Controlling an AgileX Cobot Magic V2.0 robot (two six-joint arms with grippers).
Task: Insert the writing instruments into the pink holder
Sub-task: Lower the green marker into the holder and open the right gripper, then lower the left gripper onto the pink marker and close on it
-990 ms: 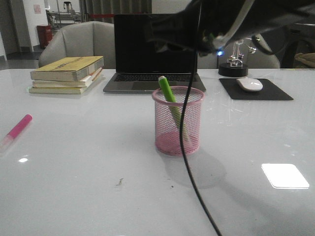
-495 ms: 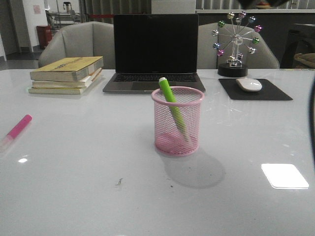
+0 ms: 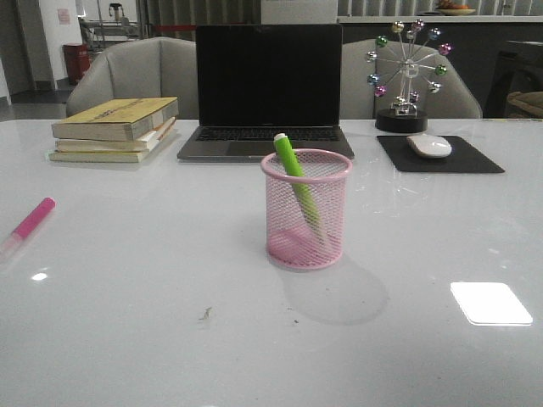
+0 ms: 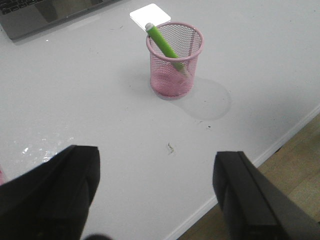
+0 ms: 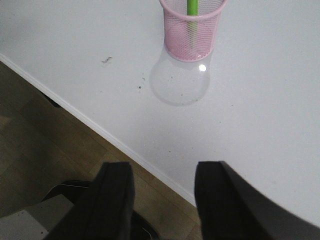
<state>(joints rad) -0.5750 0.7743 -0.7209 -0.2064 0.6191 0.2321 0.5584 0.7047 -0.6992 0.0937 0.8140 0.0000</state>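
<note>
Inside the pink holder (image 3: 306, 209), near the middle of the white worktop (image 3: 153, 280): lime green marker (image 3: 295, 180), tilted, green end up and resting against the rim on the robot's left, lower end slanting down to the right toward the base (seen through the mesh). Long axis steeply diagonal, tip poking above the rim. Holder upright, casting a round shadow toward the front edge.

Well apart, at the far left of the worktop: magenta pink marker (image 3: 29, 222), lying flat, pink end pointing away toward the books, pale end nearest the edge.

Behind the holder: closed-screen-dark laptop (image 3: 267, 89), stack of books (image 3: 114, 127) to its left, black mouse pad (image 3: 439, 154) with white mouse (image 3: 429, 145) to its right, and a small ferris-wheel ornament (image 3: 408, 72) beyond.

Left tool (image 4: 155, 195): spread wide, nothing between the black fingers (image 4: 60, 192), poised over the worktop with the holder ahead. Right tool (image 5: 162, 200): likewise spread and bare, fingers (image 5: 112, 200) hanging over the worktop's front edge and the wooden floor (image 5: 45, 130), holder well ahead.
</note>
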